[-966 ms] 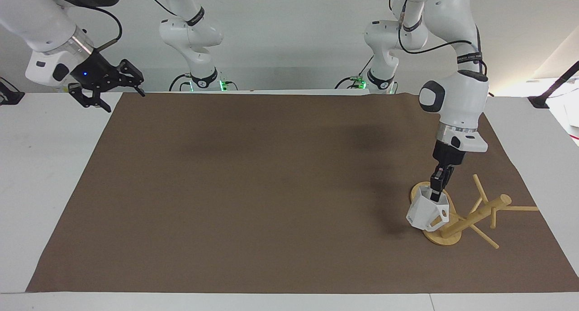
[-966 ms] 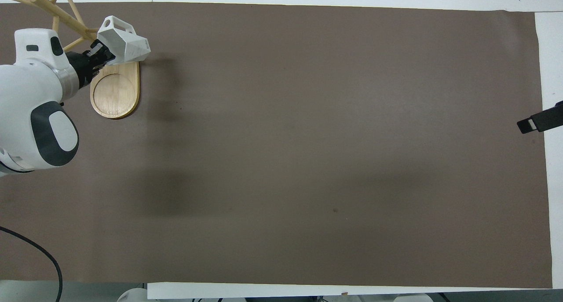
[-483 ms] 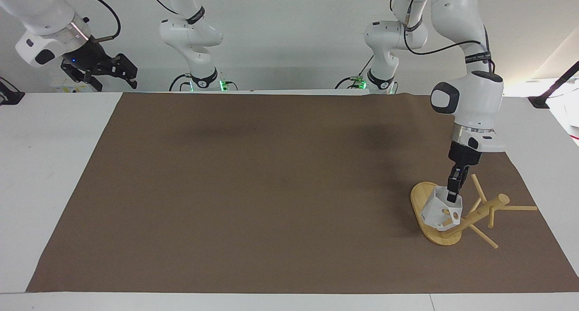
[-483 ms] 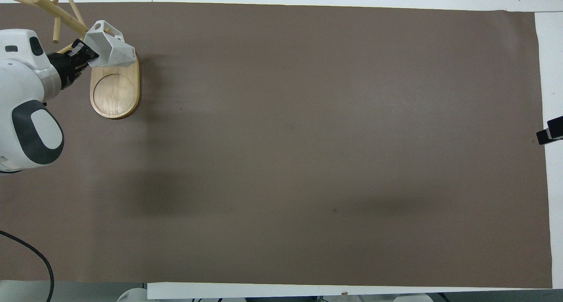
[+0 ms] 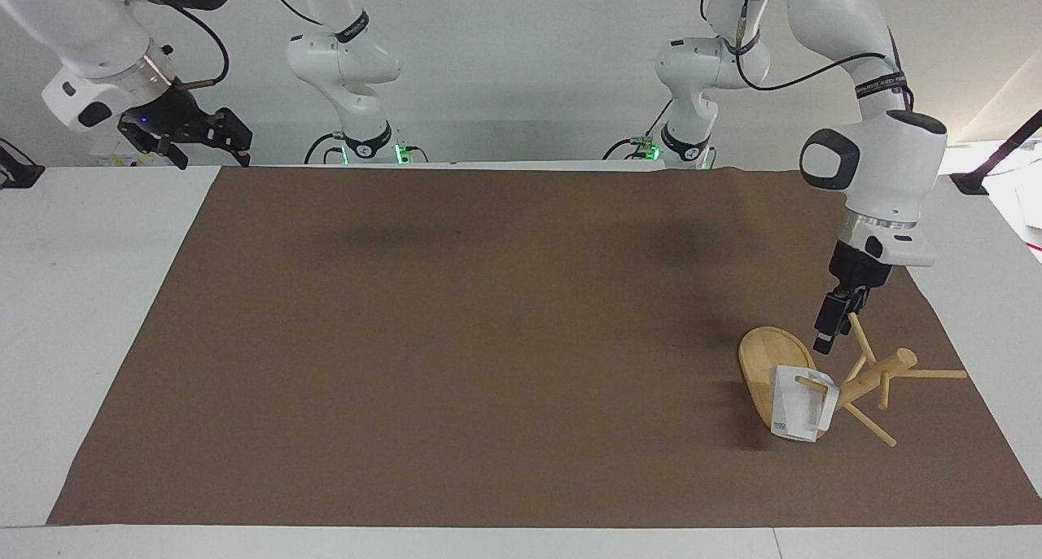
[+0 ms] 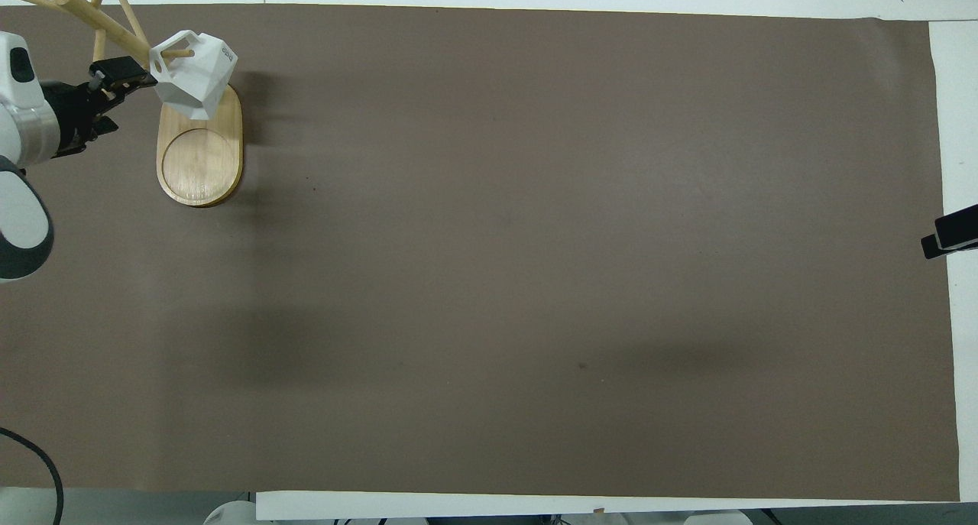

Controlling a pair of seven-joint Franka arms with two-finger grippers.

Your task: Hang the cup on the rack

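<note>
The white faceted cup hangs by its handle on a low peg of the bamboo rack, over the rack's oval base, at the left arm's end of the table. My left gripper is just beside the cup, among the pegs. It stands apart from the cup, open and with nothing in it. My right gripper hangs open and empty in the air over the white table edge at the right arm's end, where that arm waits.
A brown mat covers most of the table, with white table showing around it. The rack's thin pegs stick out in several directions close to my left gripper. A black bracket stands at the table's edge near the left arm.
My left gripper carried the cup onto a peg, opened and drew back from it. The cup now hangs free, swung lower. The right arm has stayed near its end.
</note>
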